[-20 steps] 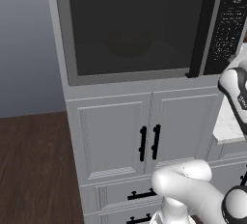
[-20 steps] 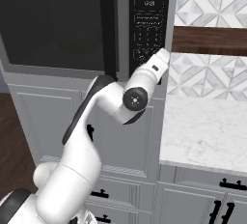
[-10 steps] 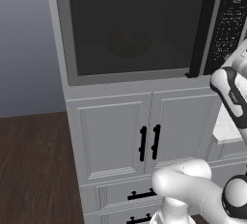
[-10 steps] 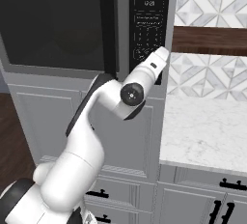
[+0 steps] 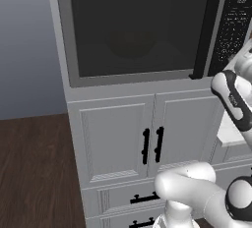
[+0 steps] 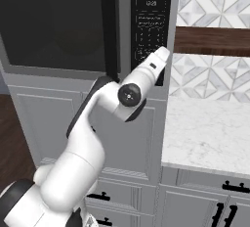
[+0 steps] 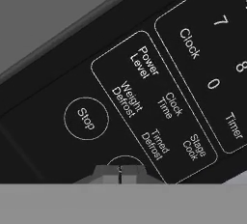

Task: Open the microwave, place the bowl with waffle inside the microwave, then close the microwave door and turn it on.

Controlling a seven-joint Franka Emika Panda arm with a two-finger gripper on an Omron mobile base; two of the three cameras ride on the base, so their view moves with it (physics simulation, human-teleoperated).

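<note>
Can't really see into the microwave (image 5: pixel 133 30) since the microwave door (image 5: pixel 130 28) is shut flush and its dark window gives away only a faint bowl shape behind it. The end effector (image 7: pixel 119 171) is tough to read too: in the hand view only the very tips poke up at the bottom edge, pressed together with no gap, so closed and holding nothing, sitting right at a round button outline that's cut off just below the Stop button (image 7: pixel 86 119). In the right base view the arm's wrist (image 6: pixel 155 63) covers the lower part of the keypad strip (image 6: pixel 151 23), and in the left base view the strip runs off the right edge of the picture. The keypad text in the hand view is tilted diagonally because the hand is rolled. The microwave faces out toward the robot, long axis horizontal, with the tall black handle bar (image 6: pixel 109 25) running vertically along the door's right side next to the keypad. It's built in above white panelled cabinet doors (image 5: pixel 147 141) with small black handles, drawers below those. Right of the unit there's a pale marble worktop (image 6: pixel 210 133) with a patterned tile backsplash (image 6: pixel 215 77), and dark wood floor (image 5: pixel 34 173) to the left.
</note>
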